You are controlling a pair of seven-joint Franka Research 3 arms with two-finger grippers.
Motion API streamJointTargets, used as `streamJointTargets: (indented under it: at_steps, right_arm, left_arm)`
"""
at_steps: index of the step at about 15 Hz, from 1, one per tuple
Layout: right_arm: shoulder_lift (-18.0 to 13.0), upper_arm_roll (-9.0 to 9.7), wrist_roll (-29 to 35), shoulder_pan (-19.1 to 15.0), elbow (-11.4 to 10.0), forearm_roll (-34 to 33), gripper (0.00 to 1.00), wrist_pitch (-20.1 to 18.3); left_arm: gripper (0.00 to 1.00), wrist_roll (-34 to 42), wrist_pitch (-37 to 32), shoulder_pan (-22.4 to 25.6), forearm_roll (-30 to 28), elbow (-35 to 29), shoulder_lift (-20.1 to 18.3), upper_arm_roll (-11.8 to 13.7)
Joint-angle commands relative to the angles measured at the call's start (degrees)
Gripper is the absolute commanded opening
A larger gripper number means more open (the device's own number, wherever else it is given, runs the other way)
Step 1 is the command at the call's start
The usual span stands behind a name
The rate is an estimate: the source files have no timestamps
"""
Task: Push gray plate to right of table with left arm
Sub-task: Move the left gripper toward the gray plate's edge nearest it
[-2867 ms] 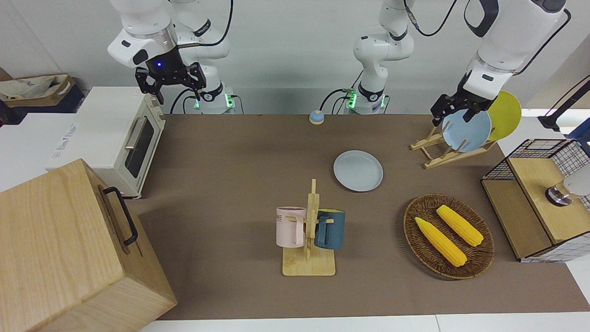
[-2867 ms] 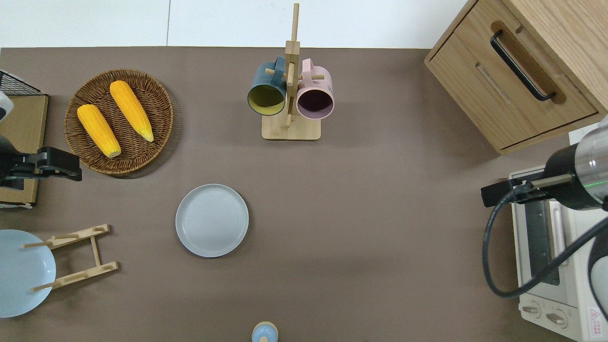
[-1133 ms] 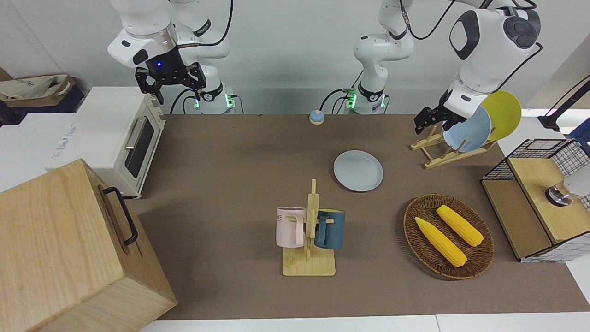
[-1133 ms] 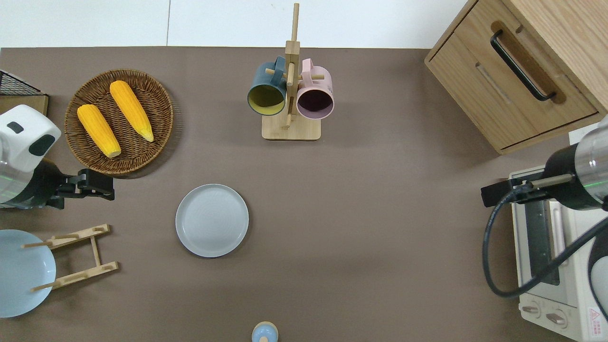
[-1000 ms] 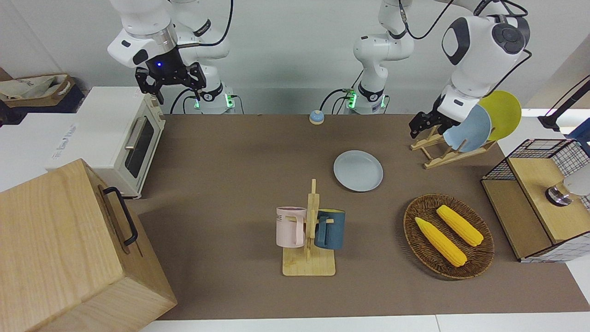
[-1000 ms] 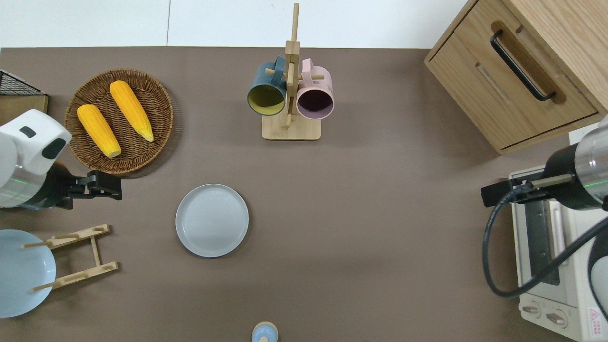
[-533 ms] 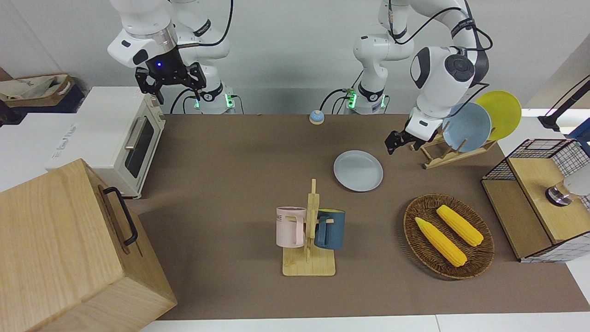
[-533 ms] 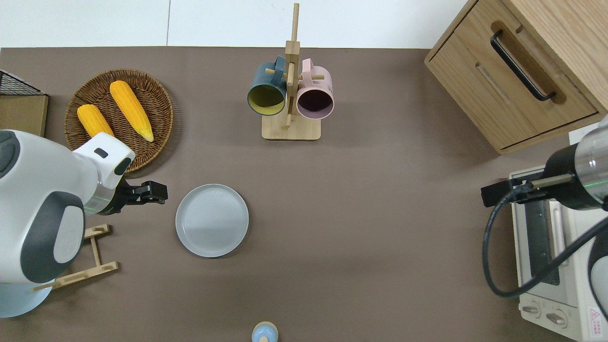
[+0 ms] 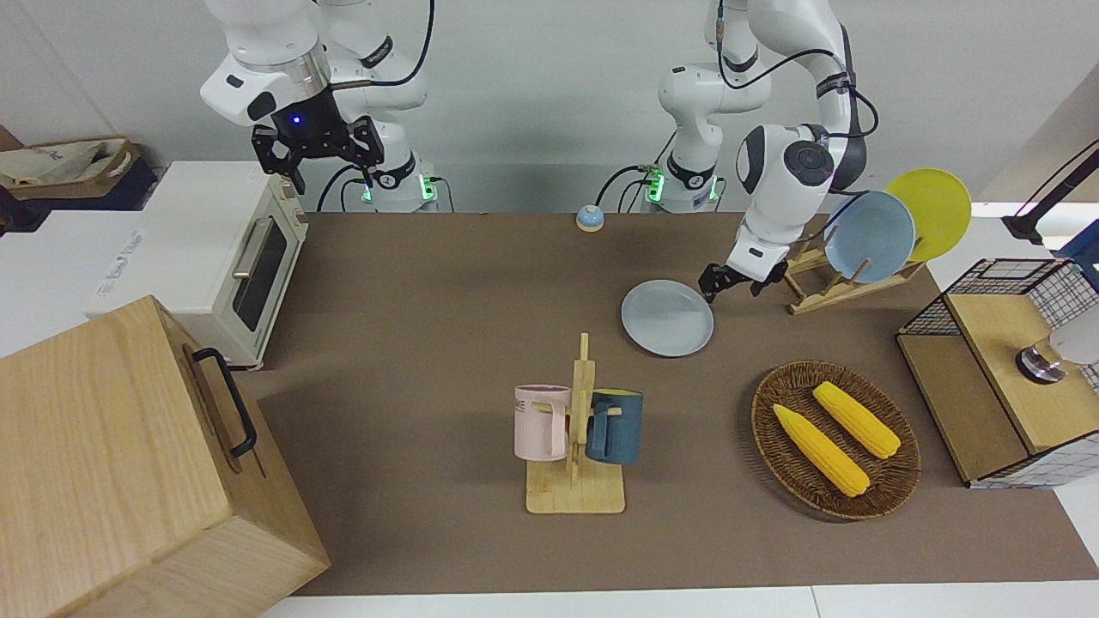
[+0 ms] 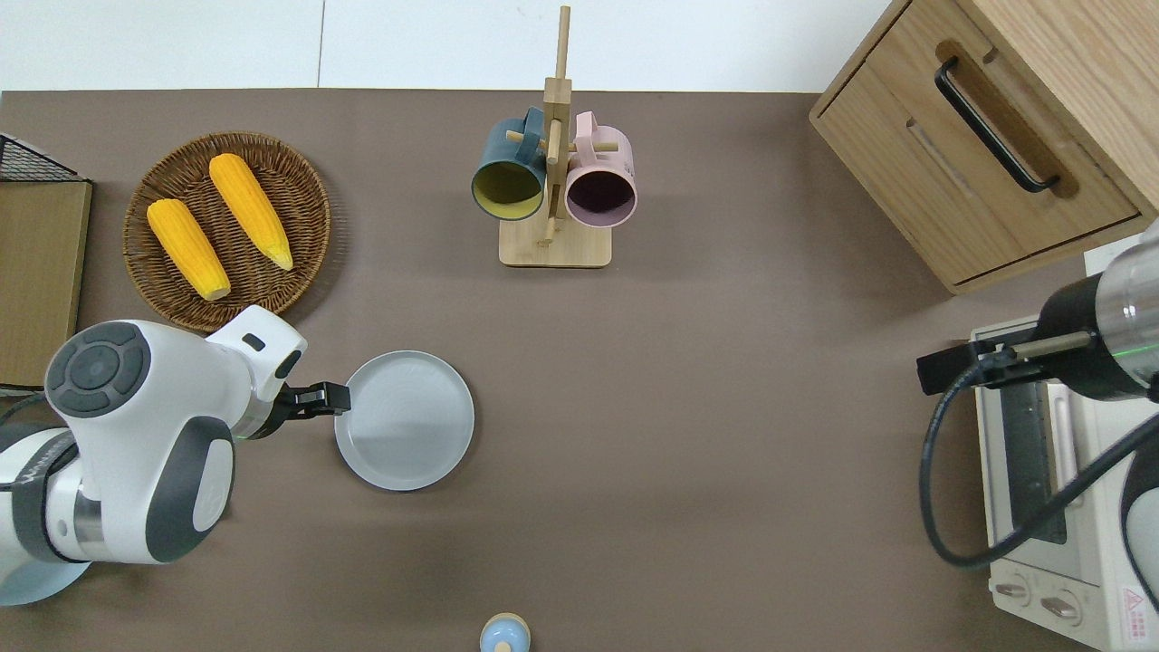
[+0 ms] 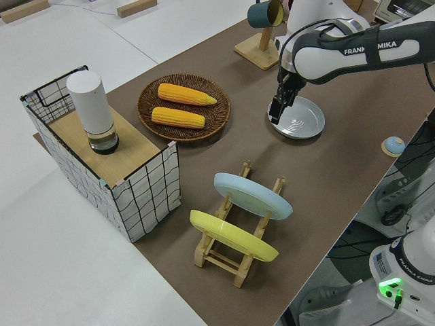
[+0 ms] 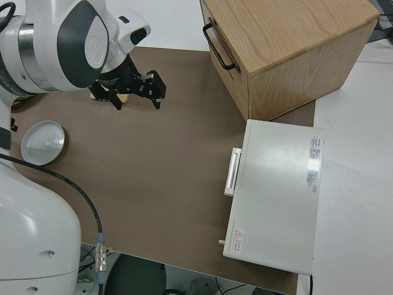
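Observation:
The gray plate (image 9: 668, 318) lies flat on the brown table (image 9: 429, 283), nearer to the robots than the mug rack; it also shows in the overhead view (image 10: 405, 421) and the left side view (image 11: 299, 119). My left gripper (image 10: 337, 397) is low, open and empty. It is at the plate's rim on the side toward the left arm's end of the table (image 9: 711, 285). I cannot tell whether it touches the rim. My right gripper (image 9: 319, 163) is parked, open and empty.
A mug rack (image 10: 552, 181) with two mugs stands farther from the robots than the plate. A corn basket (image 10: 226, 231), a plate rack (image 9: 859, 257) and a wire crate (image 9: 1004, 360) sit toward the left arm's end. A wooden cabinet (image 10: 996, 136) and toaster oven (image 9: 223, 249) sit toward the right arm's end.
My left arm has swung from over the plate rack down toward the gray plate's rim. The plate and the right arm have not moved.

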Motion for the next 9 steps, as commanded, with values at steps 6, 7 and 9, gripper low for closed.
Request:
streamJointTargets:
  at_steps: [6, 7, 9]
  right_arm:
    - [-0.2, 0.96, 0.7, -1.1, 0.5, 0.2, 0.983, -0.9]
    - [-0.2, 0.96, 0.7, -1.1, 0.5, 0.3, 0.983, -0.9]
    - [-0.2, 0.96, 0.7, -1.1, 0.5, 0.2, 0.983, -0.9]
  left_arm:
    - [0.91, -4.9, 10.0, -2.6, 2.4, -4.4, 5.6, 0.4]
    - [0.78, -5.2, 10.8, -2.6, 3.0, -4.4, 6.3, 0.4]
    - [0.13, -8.7, 10.8, -3.1, 3.1, -4.4, 6.4, 0.4]
